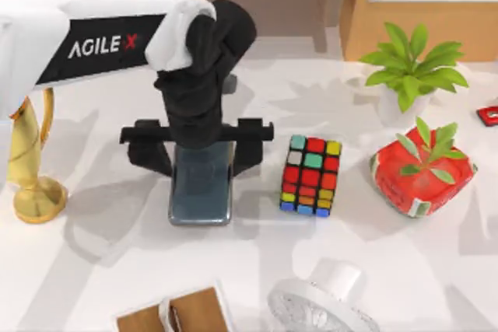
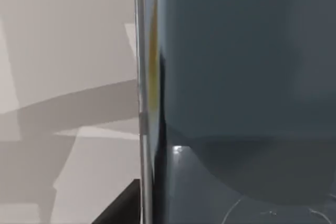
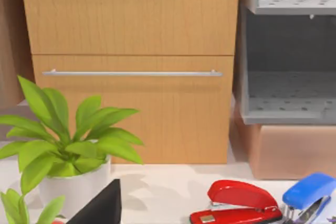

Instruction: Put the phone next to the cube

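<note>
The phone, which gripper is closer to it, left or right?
Left. The left gripper sits directly over the phone, fingers spread. The right arm is parked off by the plants and staplers.

The phone (image 1: 201,189) is showing dark grey-blue glass; beside it, the cube (image 1: 310,175) is showing red, orange, yellow, teal and blue stickers on black grid.

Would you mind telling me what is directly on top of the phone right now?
The left hand sits over the phone, its black fingers spread to both sides. It covers the phone's far end, so any contact there is hidden. The near part of the screen lies bare, left of the cube.
</note>
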Tool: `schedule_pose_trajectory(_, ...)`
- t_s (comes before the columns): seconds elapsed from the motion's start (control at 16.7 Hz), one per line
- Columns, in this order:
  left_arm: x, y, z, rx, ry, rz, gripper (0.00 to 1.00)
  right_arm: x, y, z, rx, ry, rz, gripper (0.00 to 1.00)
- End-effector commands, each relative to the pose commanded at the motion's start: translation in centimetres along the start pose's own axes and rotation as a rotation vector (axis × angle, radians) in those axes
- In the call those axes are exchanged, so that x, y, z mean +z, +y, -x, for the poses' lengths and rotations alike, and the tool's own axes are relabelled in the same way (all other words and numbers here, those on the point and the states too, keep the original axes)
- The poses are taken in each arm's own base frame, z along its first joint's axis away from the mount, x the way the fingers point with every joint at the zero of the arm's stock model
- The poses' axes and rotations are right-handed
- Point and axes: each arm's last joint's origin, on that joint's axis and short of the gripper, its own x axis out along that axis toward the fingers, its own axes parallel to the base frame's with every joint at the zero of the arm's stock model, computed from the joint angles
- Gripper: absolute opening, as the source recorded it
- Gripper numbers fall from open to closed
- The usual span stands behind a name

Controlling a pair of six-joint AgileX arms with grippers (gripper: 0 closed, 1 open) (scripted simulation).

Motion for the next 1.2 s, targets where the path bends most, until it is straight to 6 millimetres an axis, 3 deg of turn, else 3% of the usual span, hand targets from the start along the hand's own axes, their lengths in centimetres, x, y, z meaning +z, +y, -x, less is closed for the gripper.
schedule_pose_trajectory(0.12, -0.27, 0.15, -1.25, 0.018, 0.031, 0.001, 0.00, 0.00, 0.00, 0.00, 0.000, 0.000, 0.000, 1.00)
schedule_pose_trajectory(0.42, -0.27, 0.15, -1.25, 0.018, 0.031, 0.001, 0.00, 0.00, 0.00, 0.00, 0.000, 0.000, 0.000, 1.00)
schedule_pose_trajectory(1.2, -0.27, 0.15, -1.25, 0.018, 0.031, 0.001, 0.98, 0.00, 0.00, 0.00, 0.000, 0.000, 0.000, 1.00)
